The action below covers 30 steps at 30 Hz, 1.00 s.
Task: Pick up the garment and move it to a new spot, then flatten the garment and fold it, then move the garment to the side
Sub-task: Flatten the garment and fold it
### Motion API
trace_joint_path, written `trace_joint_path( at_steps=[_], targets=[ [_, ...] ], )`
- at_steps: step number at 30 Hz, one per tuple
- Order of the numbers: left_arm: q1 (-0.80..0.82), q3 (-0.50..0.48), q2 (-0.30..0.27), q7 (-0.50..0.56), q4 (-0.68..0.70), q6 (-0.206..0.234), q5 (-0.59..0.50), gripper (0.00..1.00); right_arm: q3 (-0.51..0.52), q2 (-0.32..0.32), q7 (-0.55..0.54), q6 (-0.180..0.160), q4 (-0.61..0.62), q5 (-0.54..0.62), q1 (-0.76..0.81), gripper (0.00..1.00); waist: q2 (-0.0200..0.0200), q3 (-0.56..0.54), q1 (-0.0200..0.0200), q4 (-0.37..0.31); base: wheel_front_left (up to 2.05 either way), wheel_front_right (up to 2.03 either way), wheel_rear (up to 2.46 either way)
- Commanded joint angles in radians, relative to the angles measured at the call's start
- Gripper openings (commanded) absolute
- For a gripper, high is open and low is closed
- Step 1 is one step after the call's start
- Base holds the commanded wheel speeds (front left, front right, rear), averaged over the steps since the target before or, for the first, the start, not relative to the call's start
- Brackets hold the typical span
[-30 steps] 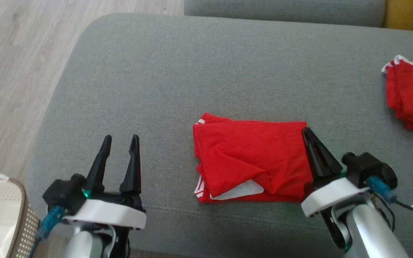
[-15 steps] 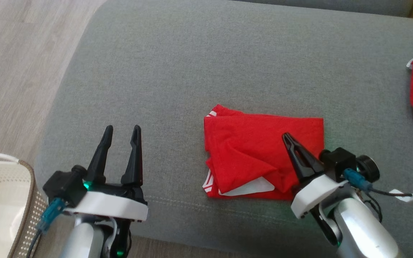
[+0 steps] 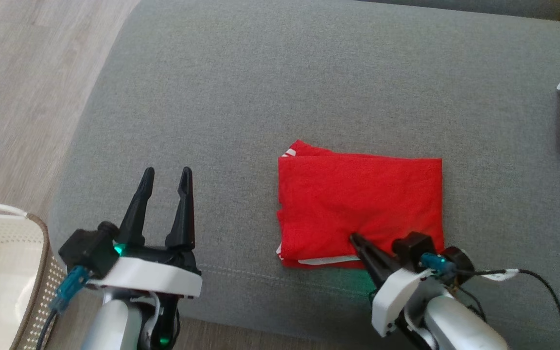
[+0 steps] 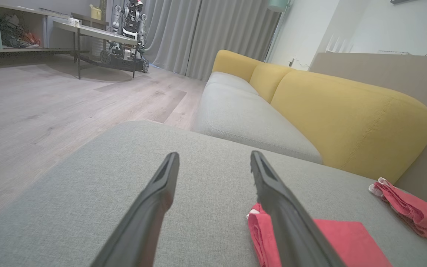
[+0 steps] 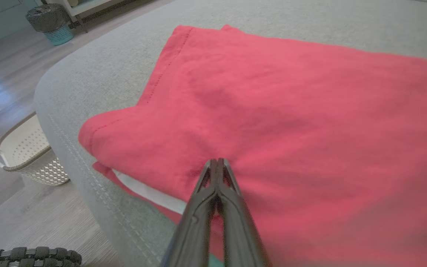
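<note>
Standing wide and empty above the grey fabric sofa seat (image 3: 212, 97), the left pincer (image 3: 167, 171) leaves the work alone. The folded red cloth garment (image 3: 360, 204) lies mid-seat, near the front edge; the right pincer (image 3: 355, 238), tips shut together, presses its near hem, probably smoothing the fold flat.

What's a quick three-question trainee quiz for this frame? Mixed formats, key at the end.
1. True or false: the right gripper is shut, its tips at the near edge of the folded red garment.
2. The left gripper is: A) shut on the garment; B) open, over bare sofa cushion; C) shut, empty.
3. Fill in: the white perforated ___ stands on the floor at the robot's left.
Key: 1 true; 2 B; 3 basket.
</note>
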<state>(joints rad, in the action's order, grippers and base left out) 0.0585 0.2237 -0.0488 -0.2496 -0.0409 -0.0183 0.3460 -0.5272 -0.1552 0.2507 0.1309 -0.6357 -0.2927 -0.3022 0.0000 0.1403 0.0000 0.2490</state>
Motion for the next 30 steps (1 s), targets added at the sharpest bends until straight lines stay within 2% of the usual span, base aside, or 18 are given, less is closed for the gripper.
trace_joint_path(
  at_steps=[1,8,12,16,20,25,26,30],
  targets=[
    [0.046,-0.025,-0.001,-0.012,0.034,0.004,0.007,1.0,-0.043,0.016,0.0,0.0,0.007,-0.03,-0.036,0.0,0.0,0.0,0.0,0.001,0.0,0.0,0.0],
    [0.046,-0.023,-0.001,-0.012,0.032,0.009,0.011,1.0,-0.177,0.024,0.0,0.0,-0.037,-0.128,-0.082,0.0,0.0,-0.001,0.0,0.004,0.0,0.0,0.0],
    [0.045,-0.023,-0.001,-0.012,0.032,0.009,0.013,1.0,-0.198,0.025,0.004,0.0,-0.053,-0.175,-0.122,0.0,0.0,-0.006,0.0,0.006,0.0,0.0,0.0],
    [0.035,-0.032,-0.001,-0.012,0.034,0.009,0.012,1.0,-0.127,0.006,0.009,0.0,-0.018,-0.201,-0.141,0.0,0.0,-0.019,0.0,-0.004,0.0,0.0,0.0],
    [0.032,-0.046,-0.001,-0.012,0.037,0.007,0.012,1.0,0.008,-0.02,0.011,0.0,0.078,-0.18,-0.132,0.0,0.0,-0.036,0.0,-0.023,0.0,0.0,0.0],
    [0.027,-0.046,-0.001,-0.012,0.039,0.0,0.01,1.0,0.21,-0.025,0.011,0.0,0.211,-0.11,-0.07,0.0,0.0,-0.057,0.0,-0.052,0.0,0.0,0.0],
    [0.027,-0.046,-0.001,-0.012,0.039,0.0,0.01,1.0,0.21,-0.025,0.011,0.0,0.211,-0.11,-0.07,0.0,0.0,-0.057,0.0,-0.052,0.0,0.0,0.0],
    [0.02,-0.042,-0.001,-0.012,0.035,-0.003,0.005,1.0,0.344,-0.004,0.011,0.0,0.304,-0.024,-0.014,0.0,0.0,-0.073,0.0,-0.076,0.0,0.0,0.0]
  ],
)
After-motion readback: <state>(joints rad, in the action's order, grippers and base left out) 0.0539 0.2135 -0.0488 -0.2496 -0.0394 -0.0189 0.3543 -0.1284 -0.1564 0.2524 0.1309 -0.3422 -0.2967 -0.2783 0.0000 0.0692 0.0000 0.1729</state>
